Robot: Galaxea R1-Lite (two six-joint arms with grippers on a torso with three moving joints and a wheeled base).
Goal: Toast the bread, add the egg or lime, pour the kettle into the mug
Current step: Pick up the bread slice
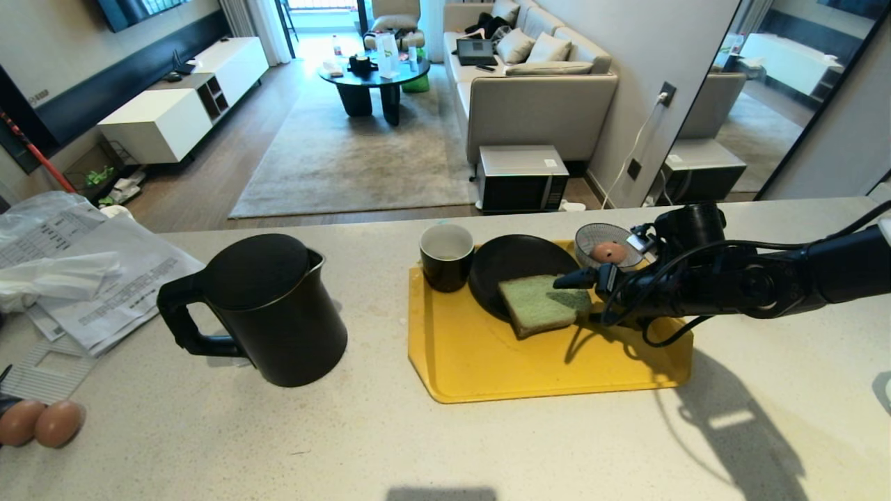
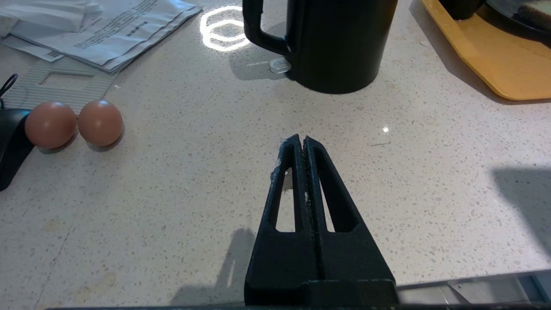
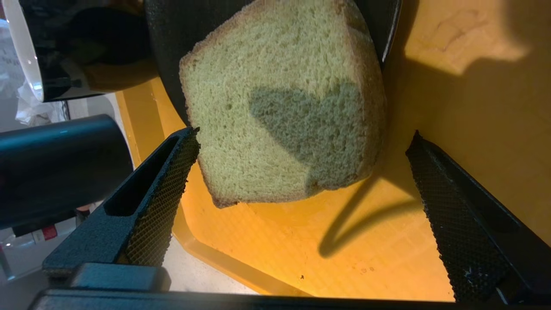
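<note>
The pale green slice of bread with a thin brown crust lies flat, half on the round black plate and half overhanging onto the yellow plastic tray, near the tray's middle. That overhang probably offers a free edge to pinch. The right gripper comes in from the tray's right side, its jaws spread wide either side of the slice, holding nothing. The squat black mug with a white inside stands at the tray's far left corner. The tall matte black kettle sits on the speckled counter left of the tray, handle outward. The left gripper hangs closed and empty over the counter's near edge.
</note>
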